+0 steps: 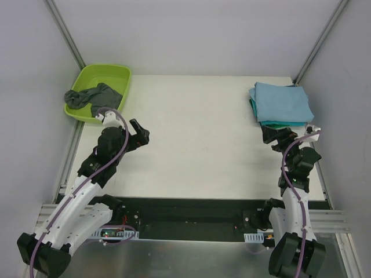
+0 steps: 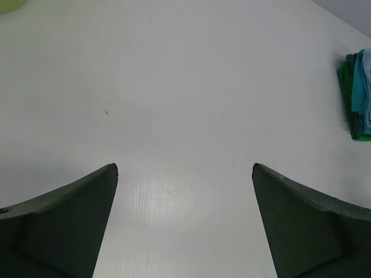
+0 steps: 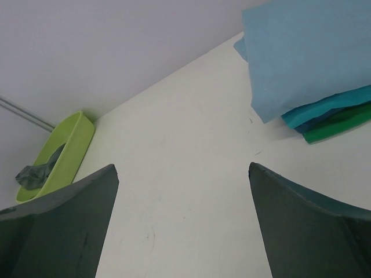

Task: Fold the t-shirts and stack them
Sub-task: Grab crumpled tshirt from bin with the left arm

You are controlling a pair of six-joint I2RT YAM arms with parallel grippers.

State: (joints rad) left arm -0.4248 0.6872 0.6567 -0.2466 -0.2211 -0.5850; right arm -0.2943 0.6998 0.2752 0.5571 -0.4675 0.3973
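Note:
A crumpled dark charcoal-grey t-shirt (image 1: 93, 97) lies in the lime-green tub (image 1: 116, 74) at the far left and hangs over its left rim; it also shows in the right wrist view (image 3: 36, 171). A stack of folded t-shirts (image 1: 282, 103) sits at the far right, light blue on top, teal and green below; it shows in the right wrist view (image 3: 301, 58) and the left wrist view (image 2: 358, 92). My left gripper (image 1: 141, 134) is open and empty over bare table, just in front of the tub. My right gripper (image 1: 277, 134) is open and empty, just in front of the stack.
The white table (image 1: 191, 145) lies between the tub and the stack. Grey walls and metal rails (image 1: 66, 35) enclose the table at the back and sides. A black base strip (image 1: 185, 217) runs along the near edge.

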